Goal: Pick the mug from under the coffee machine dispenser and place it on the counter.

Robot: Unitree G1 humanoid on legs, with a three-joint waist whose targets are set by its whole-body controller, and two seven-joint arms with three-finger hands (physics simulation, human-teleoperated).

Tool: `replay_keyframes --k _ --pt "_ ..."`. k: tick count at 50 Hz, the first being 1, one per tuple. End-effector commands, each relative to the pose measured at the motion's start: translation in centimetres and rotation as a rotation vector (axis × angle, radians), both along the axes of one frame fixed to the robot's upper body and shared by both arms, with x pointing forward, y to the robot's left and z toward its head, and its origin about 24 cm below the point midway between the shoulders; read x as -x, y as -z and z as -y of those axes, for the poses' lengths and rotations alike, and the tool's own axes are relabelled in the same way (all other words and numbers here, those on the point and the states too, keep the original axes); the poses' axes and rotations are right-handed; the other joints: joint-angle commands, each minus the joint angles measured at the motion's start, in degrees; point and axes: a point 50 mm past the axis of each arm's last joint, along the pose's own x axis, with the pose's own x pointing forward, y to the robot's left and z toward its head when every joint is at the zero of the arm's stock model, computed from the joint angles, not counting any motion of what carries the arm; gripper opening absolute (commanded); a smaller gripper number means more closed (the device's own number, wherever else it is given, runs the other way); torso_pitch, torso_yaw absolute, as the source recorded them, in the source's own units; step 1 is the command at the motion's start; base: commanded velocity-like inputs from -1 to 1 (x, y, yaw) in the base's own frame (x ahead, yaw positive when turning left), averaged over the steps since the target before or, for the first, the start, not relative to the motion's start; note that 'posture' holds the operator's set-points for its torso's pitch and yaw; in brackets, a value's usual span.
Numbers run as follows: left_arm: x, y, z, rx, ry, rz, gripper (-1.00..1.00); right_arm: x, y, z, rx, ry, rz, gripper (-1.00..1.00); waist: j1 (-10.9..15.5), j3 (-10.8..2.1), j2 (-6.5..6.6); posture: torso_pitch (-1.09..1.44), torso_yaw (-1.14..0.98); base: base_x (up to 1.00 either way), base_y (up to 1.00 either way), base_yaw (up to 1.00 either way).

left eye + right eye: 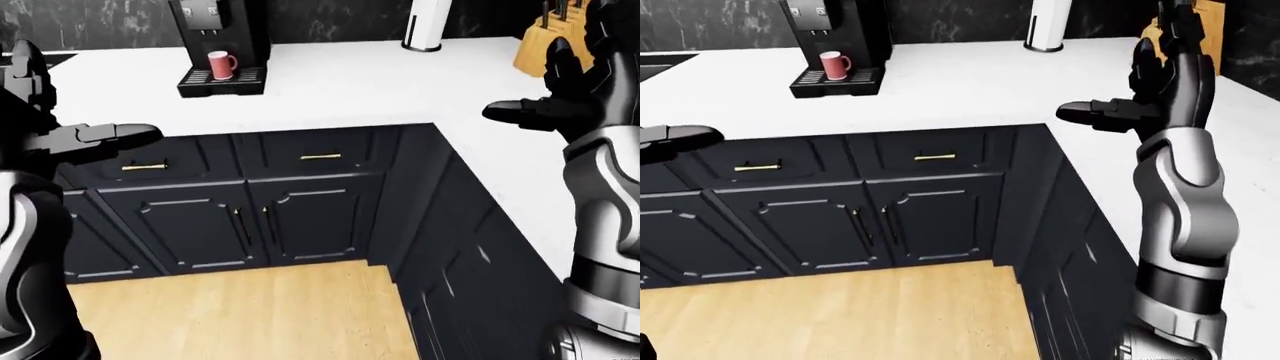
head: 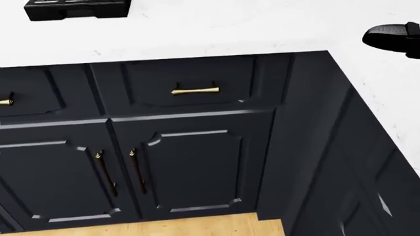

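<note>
While both arms are raised over the inner corner of the white counter (image 1: pixel 340 90), neither hand holds anything. The right hand (image 1: pixel 1150 94) stands upright at the right of the right-eye view, its fingers spread apart and its thumb (image 1: pixel 1095 114) pointing leftward over the countertop, nothing between them. Up and to the right of this hand in the left-eye view a wooden knife block (image 1: pixel 540 45) stands on the counter; up and to its left stands a white cylinder (image 1: pixel 427 24) against the dark wall.

The left hand (image 1: pixel 60 124) enters at the left edge of the left-eye view, fingers spread too, one finger (image 1: pixel 115 135) stretched rightward above the counter's edge. Up and to the right of the left hand, well apart from it, the black coffee machine (image 1: pixel 215 34) sits on the counter, and the red mug (image 1: pixel 221 64) stands upright on its drip tray under the dispenser.

Below both hands run dark cabinets (image 2: pixel 190 147) with brass drawer handles (image 2: pixel 195 91), and below those a strip of light wooden floor (image 1: pixel 240 315). At the head view's right edge a black fingertip shows.
</note>
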Motion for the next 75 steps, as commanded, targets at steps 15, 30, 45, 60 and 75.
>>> replay_keyframes --k 15,30,45,60,75 --pt "0.7 -1.66 0.02 -0.028 -0.004 0.077 1.0 0.63 -1.86 0.09 0.015 0.004 0.078 1.0 -1.44 -0.92 3.55 0.0 0.0 0.15 0.0 0.0" --pt "0.82 -1.79 -0.15 -0.023 -0.008 0.08 1.0 0.65 -1.93 0.0 0.019 -0.006 0.078 1.0 -0.71 -1.26 -1.71 0.0 0.0 0.14 0.04 0.0" --pt "0.83 -1.75 -0.2 -0.022 -0.008 0.076 1.0 0.77 -2.03 0.02 0.022 -0.008 0.079 1.0 -1.09 -1.13 4.73 0.0 0.0 0.14 0.09 0.0" --pt "0.8 -1.78 -0.25 -0.021 -0.01 0.076 1.0 0.84 -2.15 -0.02 0.027 -0.009 0.081 1.0 -0.99 -1.54 -1.68 0.0 0.0 0.14 0.1 0.0" --pt "0.83 -1.69 -0.28 -0.02 -0.011 0.076 1.0 0.87 -2.17 -0.01 0.029 -0.011 0.081 1.0 -0.73 -1.13 2.51 0.0 0.0 0.14 0.11 0.0"
